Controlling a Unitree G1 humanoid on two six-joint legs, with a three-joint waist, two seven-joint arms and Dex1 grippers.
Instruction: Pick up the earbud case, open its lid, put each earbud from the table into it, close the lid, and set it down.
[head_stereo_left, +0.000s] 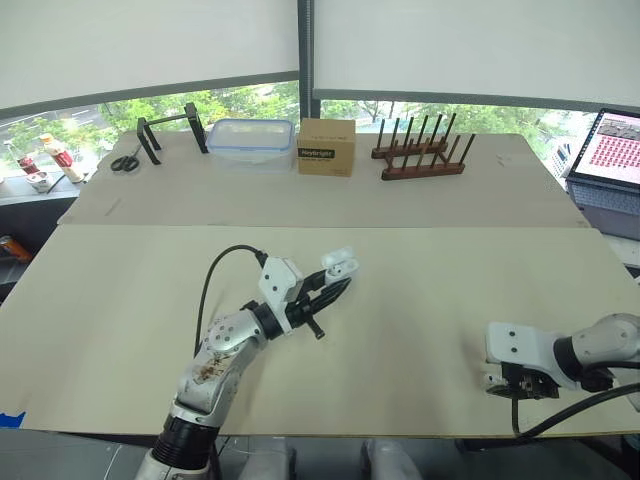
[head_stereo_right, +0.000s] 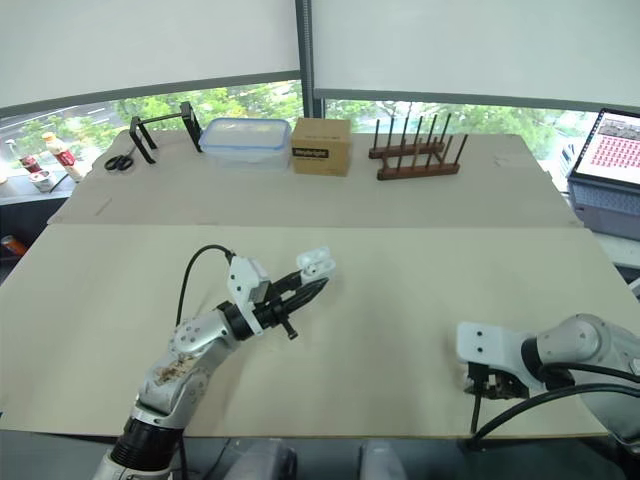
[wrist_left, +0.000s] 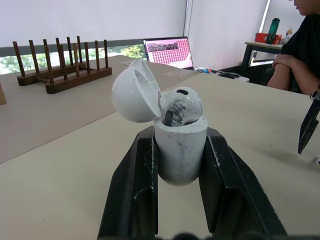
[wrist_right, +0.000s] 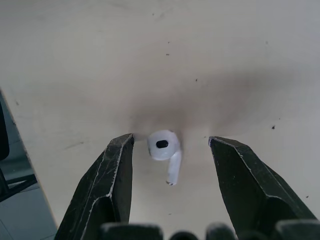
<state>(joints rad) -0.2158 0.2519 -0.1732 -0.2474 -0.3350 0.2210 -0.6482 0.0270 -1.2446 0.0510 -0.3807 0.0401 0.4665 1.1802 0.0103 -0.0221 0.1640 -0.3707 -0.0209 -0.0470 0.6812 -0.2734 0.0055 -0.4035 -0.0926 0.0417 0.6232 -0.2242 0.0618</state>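
Earbud case (wrist_left: 180, 150) is held up off the surface (head_stereo_left: 420, 300) by the left gripper (head_stereo_left: 338, 283), which is clamped on it w/ a black finger pressed against each side of the case body. Lid (wrist_left: 135, 90) is flipped open and hinged back. A first earbud (wrist_left: 182, 105) is seated inside, its head poking out the top. The case is held a bit left of centre over the surface and angled fwd, away from the robot.

Second earbud (wrist_right: 162, 145) is left lying flat on the surface, close to the front edge on the right side. It's bracketed by the right gripper (wrist_right: 171, 140), whose fingers are spread apart and lowered down by the surface. The bud isn't touched by either one. A gap is seen on both sides, tho it's a bit closer to one finger. Its stem is pointed back toward the gripper.

The two grippers are kept well apart. At the far edge, a cardboard box (head_stereo_left: 326, 146) is flanked by a plastic container (head_stereo_left: 250, 140) and a wooden rack (head_stereo_left: 422, 150).
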